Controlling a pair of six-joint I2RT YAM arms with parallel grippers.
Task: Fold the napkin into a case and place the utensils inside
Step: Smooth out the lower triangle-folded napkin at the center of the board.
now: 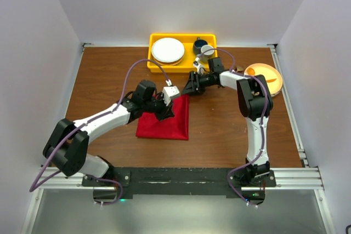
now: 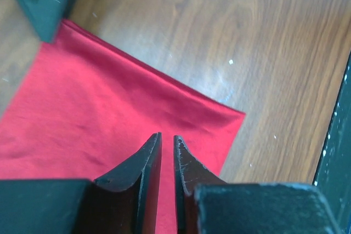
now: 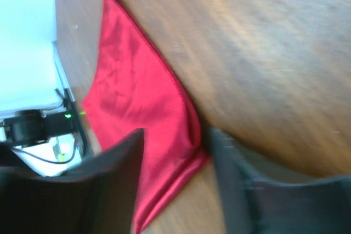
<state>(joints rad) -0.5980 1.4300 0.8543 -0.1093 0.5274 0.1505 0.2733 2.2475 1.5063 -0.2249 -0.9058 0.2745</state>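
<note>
The red napkin lies folded into a rough rectangle on the wooden table, near the middle. My left gripper hangs over its far left part. In the left wrist view its jaws are almost closed, with nothing between them, above the flat cloth. My right gripper is at the napkin's far right corner. In the right wrist view it is open, and its fingers straddle the cloth's folded corner. The image there is blurred. No gold utensils show clearly.
A yellow tray at the table's back holds a white plate, a dark blue cup and a small white round object. An orange plate sits at the back right. White walls close in on both sides.
</note>
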